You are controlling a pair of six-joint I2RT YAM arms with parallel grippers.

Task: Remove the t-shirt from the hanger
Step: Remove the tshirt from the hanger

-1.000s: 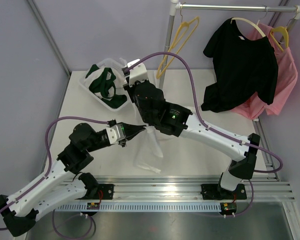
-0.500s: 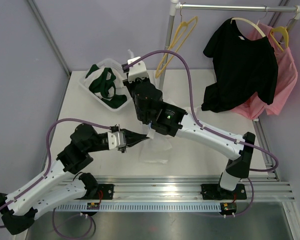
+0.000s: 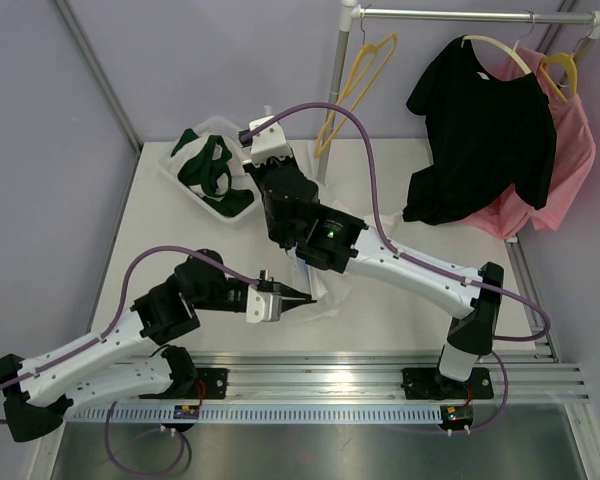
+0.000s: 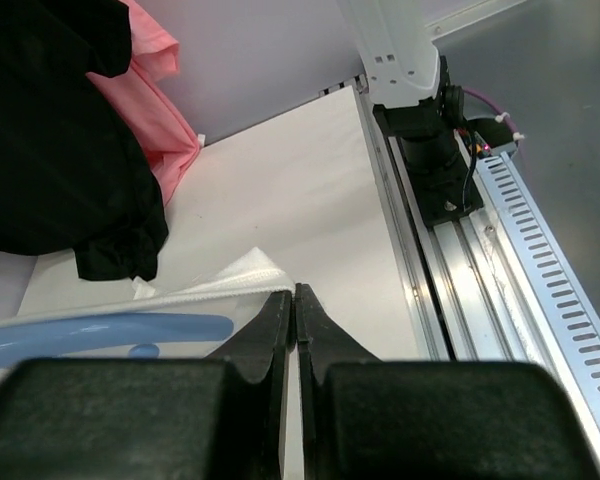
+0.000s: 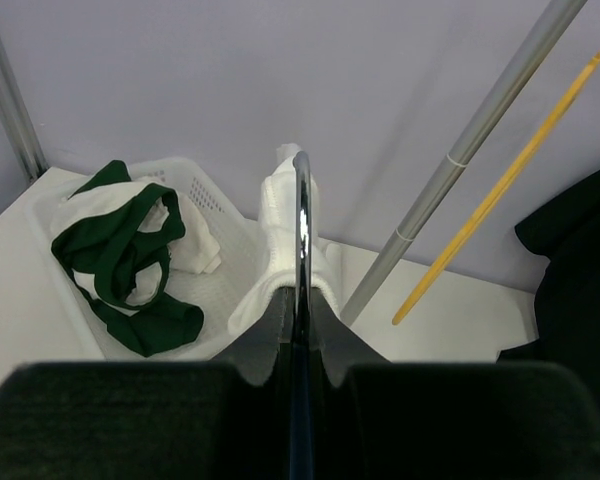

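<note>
Top view: white cotton t-shirt [image 3: 325, 283] lies bunched on the white table [image 3: 160, 240] under the right arm. The left gripper [image 3: 302, 298] is at its near edge.
Left wrist: fingers pressed tip to tip, shirt hem at the tips; can't tell if it's pinched.
Right wrist: right gripper [image 5: 300, 305] is clamped on the chrome hanger hook [image 5: 301, 215], with shirt fabric wrapped round it.

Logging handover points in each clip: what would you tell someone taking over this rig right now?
Right claw: shut on the hanger by its metal hook.
Left claw: shut at the edge of the white shirt; whether it pinches cloth is unclear.
Shirt: still draped round the hook and the blue hanger bar.
Done: hanger held.
Left: pull the shirt off, probably after getting a sure hold on its edge.
</note>
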